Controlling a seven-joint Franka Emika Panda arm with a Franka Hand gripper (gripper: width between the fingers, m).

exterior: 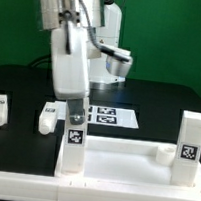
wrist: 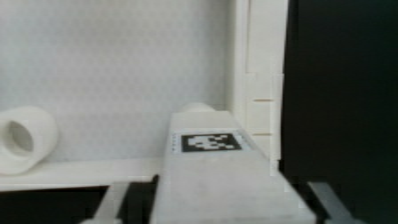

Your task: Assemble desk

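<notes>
Exterior view: a leg (exterior: 74, 146) is clasped upright by the gripper (exterior: 75, 114) at the panel's (exterior: 122, 163) corner on the exterior view's left; a second leg (exterior: 190, 143) is seen standing at the corner on the exterior view's right.

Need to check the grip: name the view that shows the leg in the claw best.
Exterior view: the leg stands upright, nearly whole, under the claw, at a corner of the panel. The wrist view shows only its tagged side, from between the claw's fingers down to the panel.
</notes>
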